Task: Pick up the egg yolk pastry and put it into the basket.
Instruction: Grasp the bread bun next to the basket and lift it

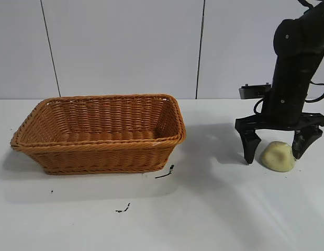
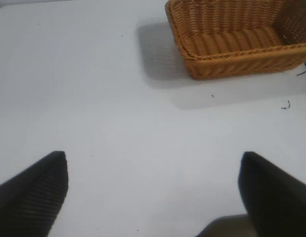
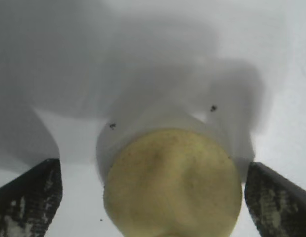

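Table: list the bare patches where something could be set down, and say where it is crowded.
Bare table between the basket and the pastry, and all along the front edge. The basket's inside shows nothing in it. Crowded only at the far right, where the open right gripper straddles the pastry.

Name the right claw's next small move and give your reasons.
Probably close the right claw on the egg yolk pastry. Its fingers are open and hang low on either side of the pastry, which sits on the table between them. The basket holds nothing yet.
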Motion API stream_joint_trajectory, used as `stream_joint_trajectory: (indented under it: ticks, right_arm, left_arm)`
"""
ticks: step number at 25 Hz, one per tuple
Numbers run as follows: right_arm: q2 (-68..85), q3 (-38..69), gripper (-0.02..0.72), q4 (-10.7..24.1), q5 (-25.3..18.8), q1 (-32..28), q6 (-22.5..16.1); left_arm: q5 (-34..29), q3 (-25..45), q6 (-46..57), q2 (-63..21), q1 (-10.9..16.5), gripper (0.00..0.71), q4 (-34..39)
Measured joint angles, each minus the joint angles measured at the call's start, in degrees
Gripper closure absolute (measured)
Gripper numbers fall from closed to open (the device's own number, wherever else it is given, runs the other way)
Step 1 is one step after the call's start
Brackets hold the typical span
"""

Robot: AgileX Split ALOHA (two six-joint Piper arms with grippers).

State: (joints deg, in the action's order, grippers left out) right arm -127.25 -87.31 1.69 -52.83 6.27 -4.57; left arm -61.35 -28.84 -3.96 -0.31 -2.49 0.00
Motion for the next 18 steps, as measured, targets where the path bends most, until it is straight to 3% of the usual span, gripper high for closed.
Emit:
stream_joint_trajectory:
  ticks: [3,8,10,18]
  right_arm:
    - [0.0,0.0,0.080,-0.1,-1.1,0.0,0.0]
    - [0.0,0.0,0.397,0.2,-2.3,-0.1,0.0]
    - [0.0,0.0,0.465,0.2,-2.3,-0.1,0.0]
    - [1.0,-1.3,0.505,1.7,-4.7,-0.1,0.0]
  left_arm:
    - [0.0,0.0,0.0,0.0,0.0,0.014,0.0]
    - [0.0,0.0,0.0,0.0,0.0,0.014,0.0]
    - [0.0,0.0,0.0,0.0,0.0,0.014,0.0]
    - [0.0,0.0,0.0,0.0,0.0,0.014,0.0]
